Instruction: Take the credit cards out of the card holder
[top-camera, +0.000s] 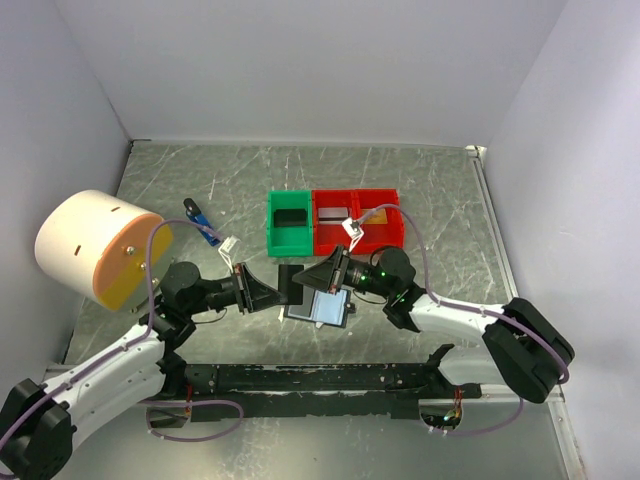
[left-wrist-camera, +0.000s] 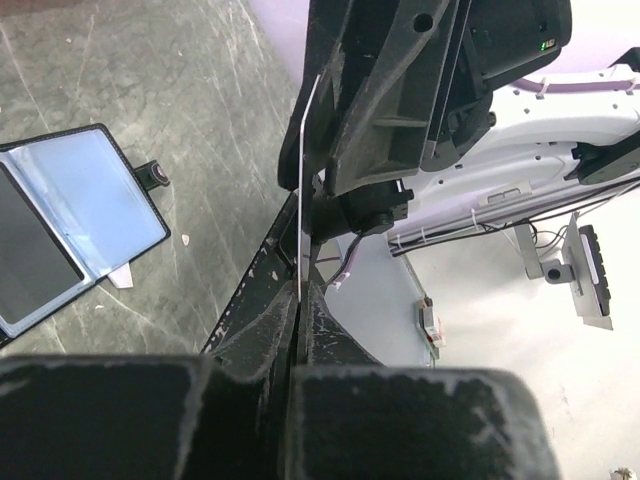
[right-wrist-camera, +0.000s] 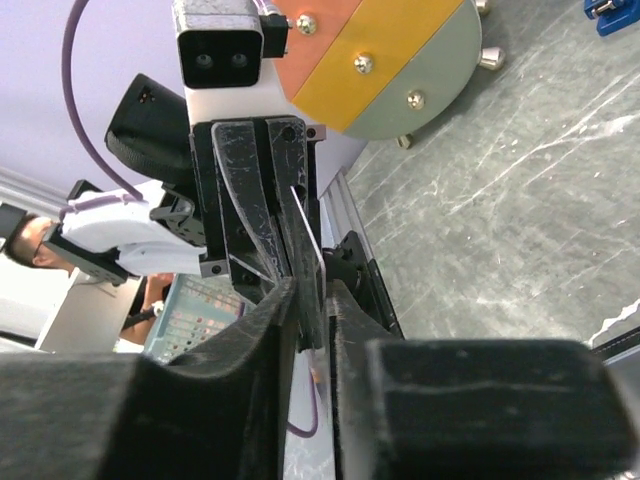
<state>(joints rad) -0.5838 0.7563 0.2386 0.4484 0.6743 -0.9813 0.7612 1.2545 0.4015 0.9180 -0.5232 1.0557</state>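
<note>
Card (left-wrist-camera: 301, 170): one thin card, out of the holder, held in the air roughly flat. Both wrist views show it edge-on, but its face is dark in the top view; the edge is pale.

Its long axis runs front-back, between the left jaws and the right jaws, which face each other tip to tip over the desk (top-camera: 430, 200).

Left jaws: closed on the card's left edge, a firm pinch.

Right jaws: set either side of the other edge, very close. Cannot tell whether they actually press on it.

Holder (top-camera: 320, 307): lies open and flat on the desk, just near of and below the meeting point, apart from the card. Pale blue sleeves face up, and the nearest sleeve looks empty.

Far of the jaws is a row of bins: a green bin (top-camera: 290, 225) with a dark card in it, and two red bins (top-camera: 357, 205) holding a silvery card and an orange-gold one.

Judgement: this is a mid-air handover. The right arm (top-camera: 470, 320) is nearer the red bins and the left arm (top-camera: 120, 365) is farther. The next move depends on the right jaws gripping before the left jaws release; otherwise the card falls.
</note>
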